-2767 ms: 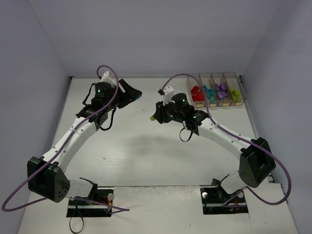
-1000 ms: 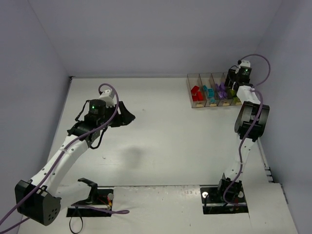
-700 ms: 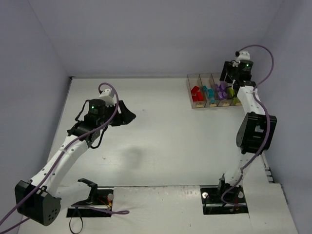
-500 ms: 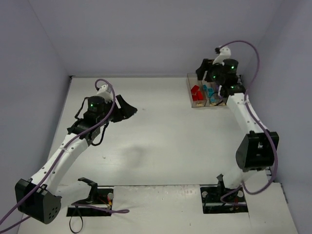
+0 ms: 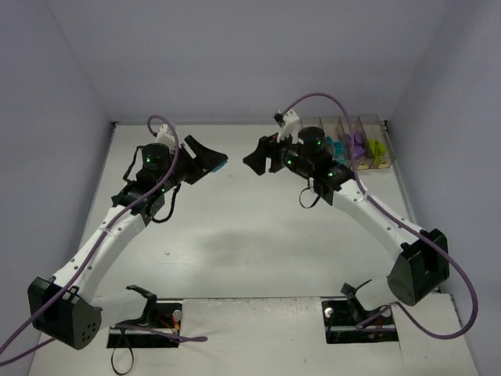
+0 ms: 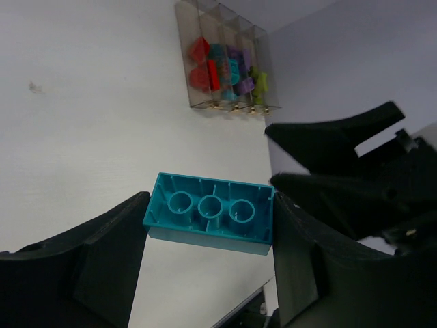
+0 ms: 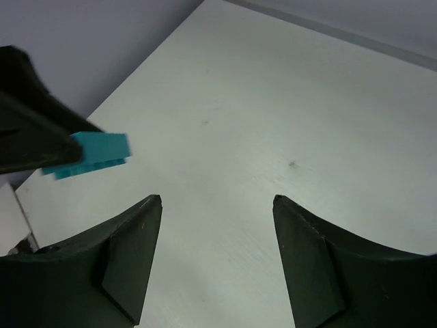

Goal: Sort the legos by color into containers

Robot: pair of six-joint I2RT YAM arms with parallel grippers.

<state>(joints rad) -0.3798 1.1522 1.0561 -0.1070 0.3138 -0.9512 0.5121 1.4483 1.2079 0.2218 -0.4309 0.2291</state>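
My left gripper (image 6: 208, 236) clamps the teal brick (image 6: 209, 212) by its ends, above the table. My right gripper (image 7: 215, 232) faces it, jaws apart and empty. The containers (image 5: 374, 121) sit far right. This looks like a handover, and an off-centre pinch could twist the brick loose and drop it.

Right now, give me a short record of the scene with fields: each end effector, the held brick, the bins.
Left end effector: closed on a teal rectangular plastic brick, above the white table
Right end effector: open, empty, pointed toward the held brick
Bins: four clear plastic containers in a row at the table's far right
Contents: red bricks, teal bricks, purple bricks, lime green bricks, seemingly one colour per bin
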